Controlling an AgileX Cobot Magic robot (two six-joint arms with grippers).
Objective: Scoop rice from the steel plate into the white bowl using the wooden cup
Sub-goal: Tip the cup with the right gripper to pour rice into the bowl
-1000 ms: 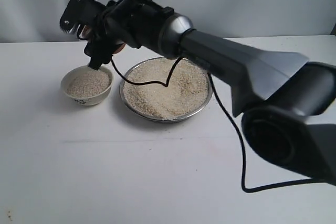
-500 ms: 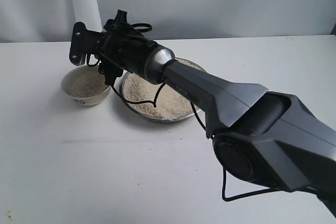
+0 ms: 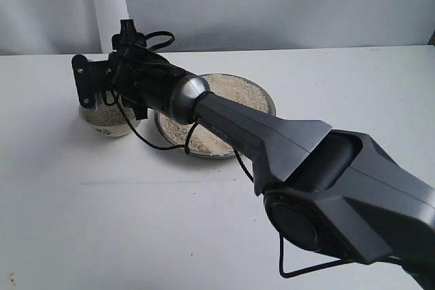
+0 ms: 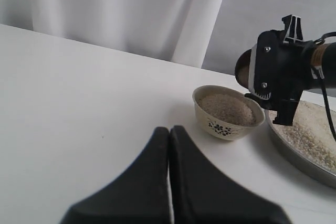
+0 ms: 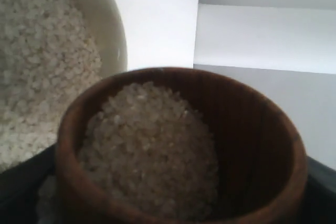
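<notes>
- White table (image 4: 79,103), plain top.
- Bowl (image 4: 227,124) stands on it, full of rice (image 4: 227,109).
- Plate (image 4: 296,146) sits just beside the bowl, also holding rice.

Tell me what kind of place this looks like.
Probably a robot lab or test bench, not a kitchen: a bare white table, a plain white curtain behind it, and only a white bowl and a steel plate of rice under a robot arm.
</notes>
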